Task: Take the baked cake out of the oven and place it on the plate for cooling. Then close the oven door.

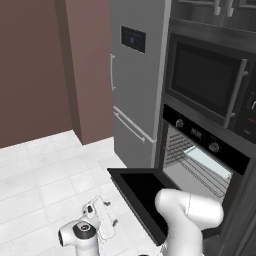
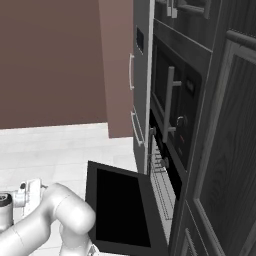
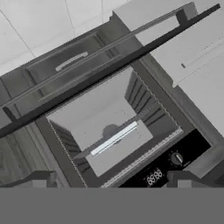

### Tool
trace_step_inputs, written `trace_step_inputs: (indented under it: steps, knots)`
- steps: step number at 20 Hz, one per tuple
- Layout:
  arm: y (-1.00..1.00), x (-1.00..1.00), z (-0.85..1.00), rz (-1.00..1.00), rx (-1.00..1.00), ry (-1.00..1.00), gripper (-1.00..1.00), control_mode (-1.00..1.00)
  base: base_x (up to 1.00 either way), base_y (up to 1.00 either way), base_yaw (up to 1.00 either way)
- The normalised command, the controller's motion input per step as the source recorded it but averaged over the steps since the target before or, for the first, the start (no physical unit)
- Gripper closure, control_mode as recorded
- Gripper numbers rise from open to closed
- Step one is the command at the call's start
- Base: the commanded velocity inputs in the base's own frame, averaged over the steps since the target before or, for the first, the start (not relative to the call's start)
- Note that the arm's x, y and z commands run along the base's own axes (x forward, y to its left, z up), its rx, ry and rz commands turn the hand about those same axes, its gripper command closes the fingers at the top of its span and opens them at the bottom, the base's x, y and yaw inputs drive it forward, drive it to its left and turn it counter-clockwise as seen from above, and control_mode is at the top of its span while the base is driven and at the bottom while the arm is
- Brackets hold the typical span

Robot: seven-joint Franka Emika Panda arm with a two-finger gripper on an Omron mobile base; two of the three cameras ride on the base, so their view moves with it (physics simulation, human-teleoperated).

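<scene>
1. Oven [image 1: 205, 160] open; oven door [image 1: 145, 192] dropped flat, jutting out over the tiled floor [image 1: 45, 175].
2. Door's long axis runs along the cabinet front; its free edge points away from the cavity.
3. Wire racks [image 1: 200, 167] visible inside; 2 knobs and a small display on the panel above.
4. Cake not made out in the cavity.
5. Gripper [image 1: 102, 216] low, left of the door, over the floor; fingers spread apart, holding nothing.
6. Microwave [image 1: 207, 80] above the oven, fridge [image 1: 135, 80] to the left.
</scene>
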Motion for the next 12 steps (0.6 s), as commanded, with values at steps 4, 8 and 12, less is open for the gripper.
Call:
trace_step_inputs:
  steps: [4, 8, 12]
  knots:
    - [0.13, 0.29, -0.2, -0.27, 0.05, -0.27, -1.0, -1.0, 0.0, 0.0, 0.0]
    - [0.12, 0.32, -0.28, -0.29, 0.04, -0.21, -1.0, -1.0, 0.0, 0.0, 0.0]
    - [0.02, 0.11, -0.35, -0.22, 0.04, -0.24, -1.0, -1.0, 0.0, 0.0, 0.0]
